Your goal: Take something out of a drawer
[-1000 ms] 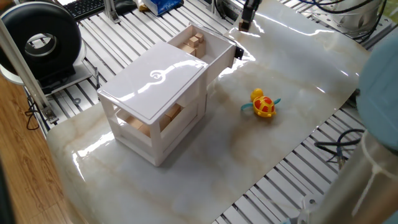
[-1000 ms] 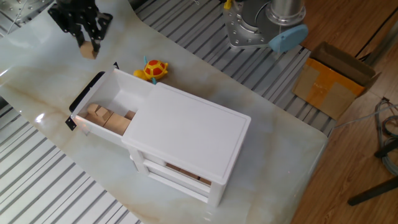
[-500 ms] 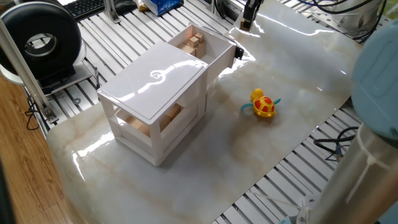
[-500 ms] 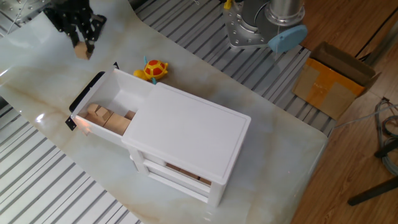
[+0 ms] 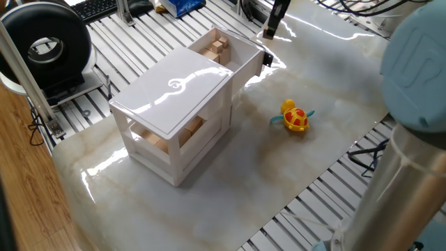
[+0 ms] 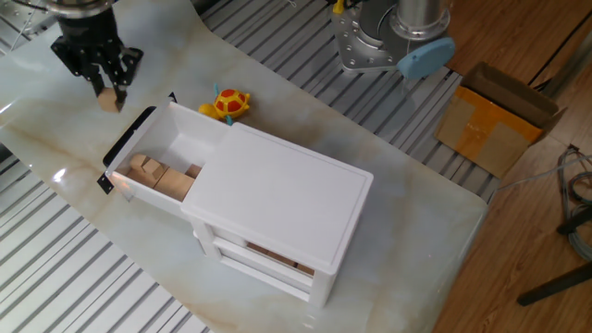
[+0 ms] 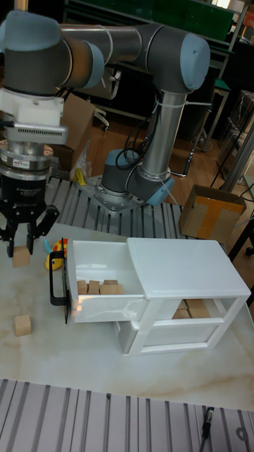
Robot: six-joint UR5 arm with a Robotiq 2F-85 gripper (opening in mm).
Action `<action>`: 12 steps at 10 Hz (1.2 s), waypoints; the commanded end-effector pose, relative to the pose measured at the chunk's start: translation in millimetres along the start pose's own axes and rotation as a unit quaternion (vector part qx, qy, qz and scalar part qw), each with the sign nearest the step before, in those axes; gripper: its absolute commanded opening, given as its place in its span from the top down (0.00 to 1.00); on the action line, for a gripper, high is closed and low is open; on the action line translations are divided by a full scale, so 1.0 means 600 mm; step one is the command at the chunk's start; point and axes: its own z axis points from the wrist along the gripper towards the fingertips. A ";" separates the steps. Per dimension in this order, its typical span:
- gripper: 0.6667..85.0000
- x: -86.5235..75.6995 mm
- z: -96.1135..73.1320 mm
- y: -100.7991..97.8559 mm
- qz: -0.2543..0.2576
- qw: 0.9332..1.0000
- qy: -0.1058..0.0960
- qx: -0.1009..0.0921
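A light-wood cube [image 7: 22, 257] is pinched between the fingers of the gripper [image 7: 23, 248], held above the tabletop [image 7: 141, 381] just beyond the handle end of the pulled-open upper drawer [image 7: 95, 291]

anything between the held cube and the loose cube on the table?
Nothing. In the tall fixed view the stretch between the held cube in the gripper and the loose cube is bare tabletop.

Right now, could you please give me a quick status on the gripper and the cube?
Gripper shut on cube, held above the table, outside the drawer. Drawer open, more cubes inside. A loose cube on the table below; toy turtle off to the side.
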 end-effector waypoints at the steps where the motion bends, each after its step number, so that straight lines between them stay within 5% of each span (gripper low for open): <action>1: 1.00 0.005 0.015 -0.022 -0.007 1.000 0.005 0.012; 4: 1.00 -0.017 0.120 -0.056 -0.026 0.999 -0.044 -0.002; 6: 1.00 -0.010 0.129 -0.048 -0.012 0.999 -0.042 -0.013; 9: 1.00 0.018 0.113 -0.057 -0.009 1.000 -0.017 0.002; 12: 1.00 -0.011 0.197 -0.057 -0.016 0.999 -0.045 -0.015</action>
